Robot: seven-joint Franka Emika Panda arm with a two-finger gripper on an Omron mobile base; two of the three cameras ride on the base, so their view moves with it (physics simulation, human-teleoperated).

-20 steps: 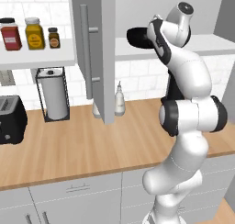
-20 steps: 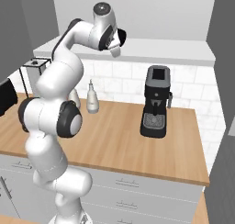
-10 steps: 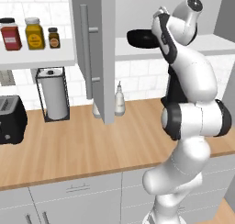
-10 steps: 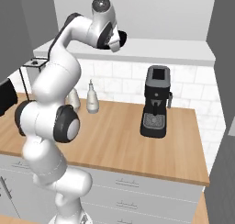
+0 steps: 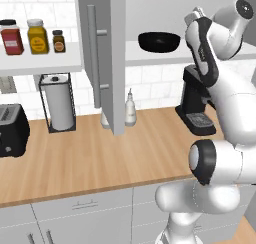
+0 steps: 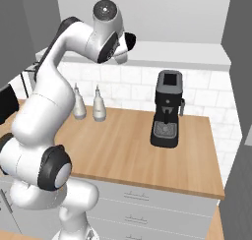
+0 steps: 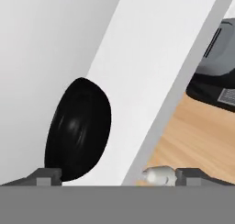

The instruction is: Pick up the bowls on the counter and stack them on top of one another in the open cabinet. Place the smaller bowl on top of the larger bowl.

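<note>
Jaws point(image 7: 118, 176) stand wide apart with nothing between them; the two dark tips sit at the bottom of the hand view, the bowl just above the left one.

One black bowl point(image 5: 159, 41) shows on the white shelf point(image 5: 150, 57) of the open cabinet, upright, just left of the hand. Whether this is one bowl or a stack of two I cannot tell from these angles; the outline reads as a single dark shape. In the hand view it rests on the shelf point(image 7: 151, 81), close to the tips but clear of them.

Cabinet door point(image 5: 102, 58) hangs open to the left of the shelf, with one long vertical bar handle point(image 5: 92, 58).

Arm reaches up, the hand level with the shelf at its right end; in the right base view the gripper point(image 6: 125, 43) is in front of the shelf edge.

Counter point(image 5: 95, 158) count:
- one toaster point(image 5: 11, 130), far left
- one paper-towel roll on a stand point(image 5: 58, 102)
- two pale bottles point(image 6: 99, 104) near the wall, side by side in the right base view
- one black coffee machine point(image 6: 167, 108), right of the bottles

Side shelf point(image 5: 40, 63), left of the door: three jars point(image 5: 36, 36), red, yellow and a small brown one.
</note>
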